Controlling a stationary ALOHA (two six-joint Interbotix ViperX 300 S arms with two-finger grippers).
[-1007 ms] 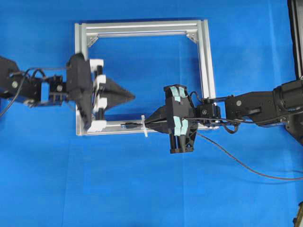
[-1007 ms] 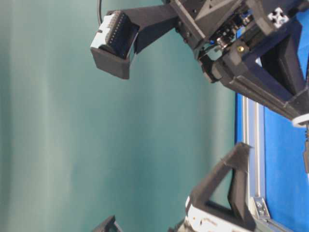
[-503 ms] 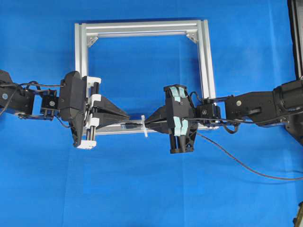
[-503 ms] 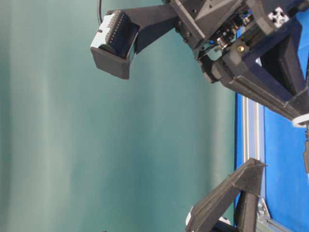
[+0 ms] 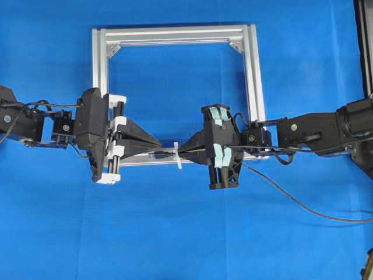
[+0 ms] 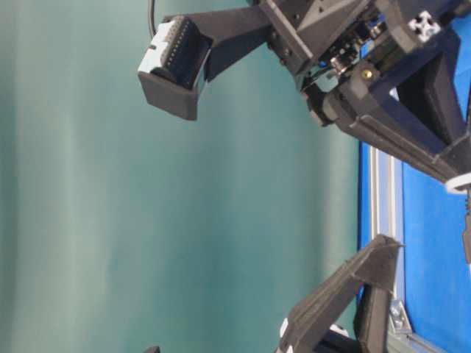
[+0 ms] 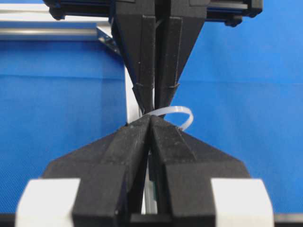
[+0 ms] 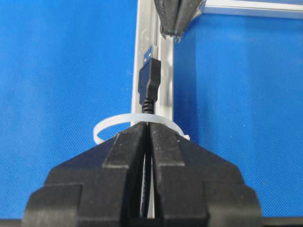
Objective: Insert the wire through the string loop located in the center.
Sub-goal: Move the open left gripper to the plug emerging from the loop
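The right gripper [image 5: 182, 152] is clenching the long thin black wire [image 8: 148, 88] just behind its plug, whose tip is already poking through the small white string loop [image 8: 135, 124] on the near bar of the silver aluminium frame [image 5: 252, 87], its long axis lying along that bar. The left gripper [image 5: 156, 143] is sitting with its jaws pressed together and holding nothing, just beside the plug tip and facing it. It probably needs to open first; blue cloth on both sides is leaving open room.
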